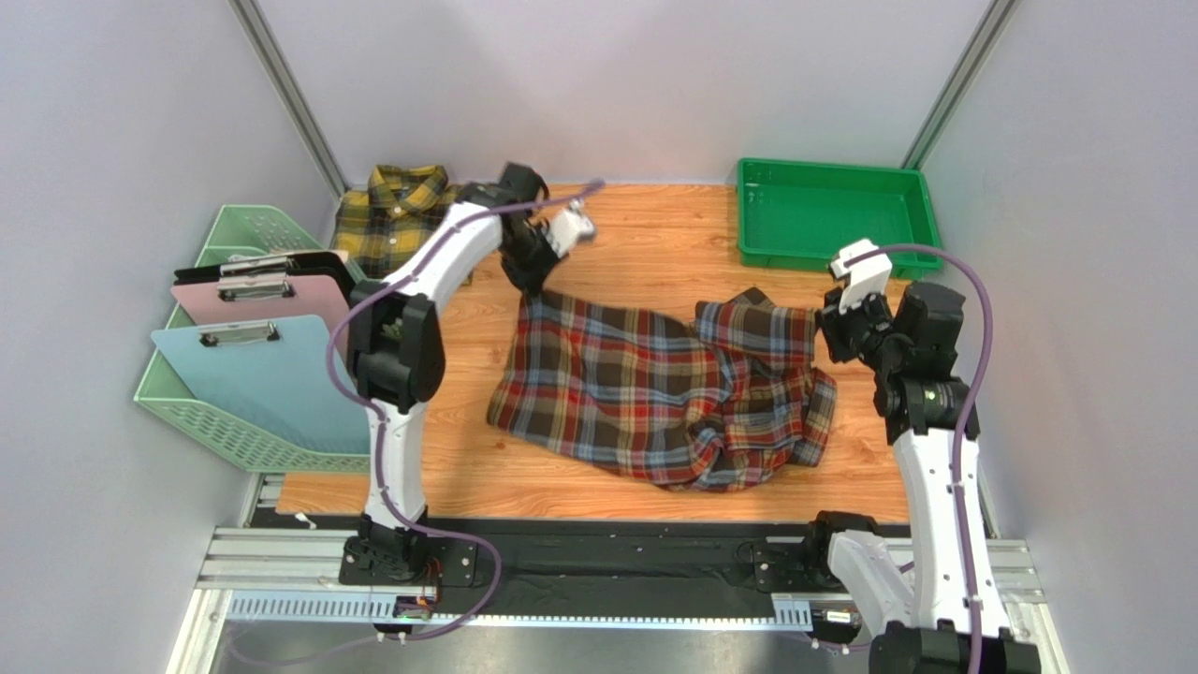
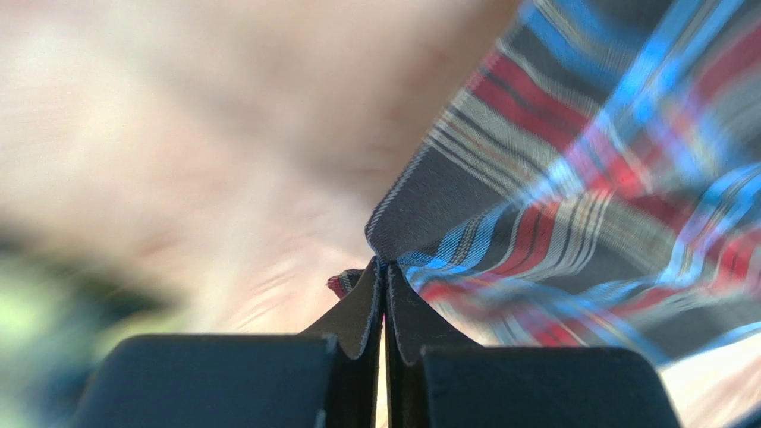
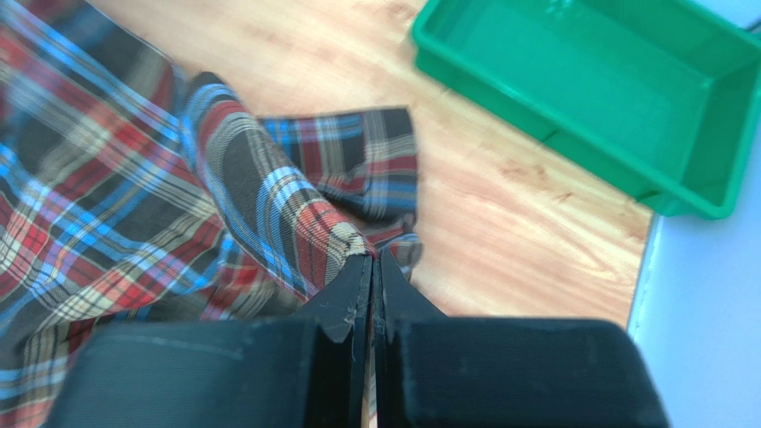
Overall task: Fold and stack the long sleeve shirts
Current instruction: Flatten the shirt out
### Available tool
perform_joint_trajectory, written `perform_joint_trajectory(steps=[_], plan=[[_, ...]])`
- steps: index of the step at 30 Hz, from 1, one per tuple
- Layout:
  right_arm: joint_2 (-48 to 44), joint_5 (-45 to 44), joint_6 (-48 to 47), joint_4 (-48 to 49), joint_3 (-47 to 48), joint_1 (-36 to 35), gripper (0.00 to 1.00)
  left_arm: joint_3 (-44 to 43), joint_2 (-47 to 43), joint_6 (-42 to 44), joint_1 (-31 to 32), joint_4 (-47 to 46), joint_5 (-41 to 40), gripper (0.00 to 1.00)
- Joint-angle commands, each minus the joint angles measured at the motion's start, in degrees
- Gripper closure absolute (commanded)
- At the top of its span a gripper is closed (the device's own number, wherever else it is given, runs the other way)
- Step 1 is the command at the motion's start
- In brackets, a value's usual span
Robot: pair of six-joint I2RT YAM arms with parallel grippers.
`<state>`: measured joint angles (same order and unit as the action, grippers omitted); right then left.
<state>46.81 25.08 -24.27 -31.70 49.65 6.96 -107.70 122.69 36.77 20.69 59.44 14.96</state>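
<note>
Top view:
- Red, brown and navy plaid shirt (image 1: 661, 386) is mid-table (image 1: 661, 253). Its left half is fairly flat and its right half is bunched.
- Left gripper (image 1: 535, 278) is on the shirt's far-left corner, right gripper (image 1: 833, 326) on its far-right edge. My read: two pinch points set wide apart, so the cloth can be pulled taut and laid flat before any fold.
- Yellow and dark plaid shirt (image 1: 394, 211) is at the far-left corner, compact and well apart from the red one. It looks folded, so that's the likely stack base.
- Mint basket (image 1: 239, 435) on the left holds the pink clipboard (image 1: 267, 302) and blue clipboard (image 1: 246, 372). Green tray (image 1: 837, 257) is far right. Neither is in play.

Left wrist:
- Jaws are closed, with a corner of the fabric clamped at the tips.
- The cloth fans up and to the right from the pinch.
- The background is blurred, so I can't tell whether this is a hem corner or a cuff.

Right wrist:
- Jaws are closed on a raised fold of the same plaid, gripped right at the tips.
- The rest of the shirt drapes off to the left.
- Bare wood lies between the cloth and the tray.
</note>
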Motion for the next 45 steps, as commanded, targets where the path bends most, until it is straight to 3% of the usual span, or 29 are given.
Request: perform_joint_trajectory(steps=[1, 9, 14, 22, 28, 31, 36, 40, 43, 45], plan=[[5.13, -4.6, 8.26, 13.94, 9.03, 0.68, 1.0, -12.77, -12.46, -9.78, -2.76, -0.99, 3.15, 1.0], [15.41, -8.03, 13.9, 22.47, 27.41, 2.09, 1.0, -17.37, -21.61, -16.73, -3.02, -9.07, -2.91, 1.0], [15.69, -9.7, 14.95, 23.88, 34.19, 2.27, 1.0, -17.02, -28.99, -15.95, -3.2, -15.75, -4.94, 1.0], [6.73, -17.59, 15.13, 26.96, 38.59, 2.27, 1.0, -15.35, -41.81, -12.08, -3.11, -20.59, -6.61, 1.0], [-2.24, -21.39, 12.85, 28.63, 40.08, 2.27, 1.0, -4.64, -56.12, -12.25, -2.93, -28.12, -2.84, 1.0], [-4.35, -21.83, 12.41, 29.42, 44.64, 2.27, 1.0, -3.65, -60.72, -13.3, -2.23, -30.0, -1.16, 1.0], [-1.99, -23.58, 10.65, 29.24, 58.42, 2.35, 1.0, -14.07, -60.91, -15.5, -2.23, -30.08, -1.25, 1.0], [1.61, -20.53, 8.2, 30.12, 62.33, 2.35, 1.0, -24.82, -56.87, -16.12, -2.14, -29.65, -2.13, 1.0], [2.93, -19.64, 4.95, 31.26, 59.61, 2.35, 1.0, -24.23, -55.98, -14.19, -2.23, -27.45, -1.51, 1.0], [4.34, -19.72, 2.67, 32.83, 56.89, 2.35, 1.0, -18.64, -56.59, -13.4, -2.23, -25.18, -1.86, 1.0]])
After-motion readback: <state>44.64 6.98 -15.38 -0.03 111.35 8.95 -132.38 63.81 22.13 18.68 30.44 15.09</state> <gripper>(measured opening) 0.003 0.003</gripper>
